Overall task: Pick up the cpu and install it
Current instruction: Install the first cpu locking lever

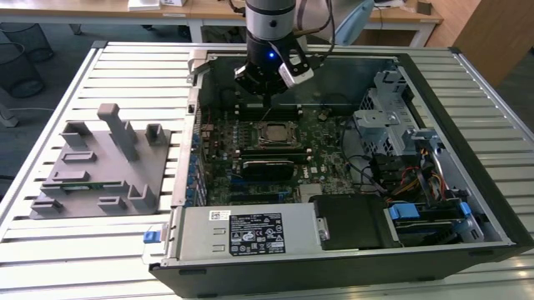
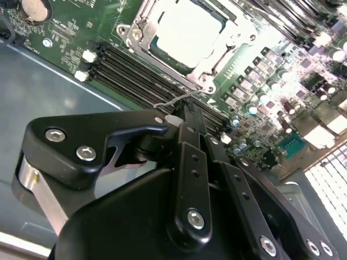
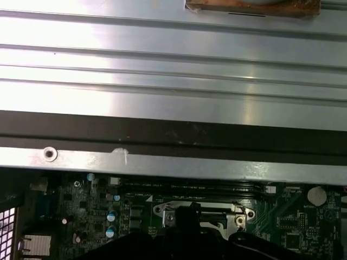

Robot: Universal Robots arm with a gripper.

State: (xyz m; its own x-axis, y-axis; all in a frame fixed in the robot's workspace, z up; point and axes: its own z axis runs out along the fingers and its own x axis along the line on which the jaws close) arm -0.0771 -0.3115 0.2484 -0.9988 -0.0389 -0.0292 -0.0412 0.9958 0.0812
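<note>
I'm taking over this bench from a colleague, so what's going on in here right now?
A single robot arm is working inside an open computer case on a slatted table. The cpu already lies in the motherboard socket, silver top facing up. The hand hovers just beside the socket, above the memory slots, closed, with nothing seen in it. A thin wire lever lies close to its tip.
</note>
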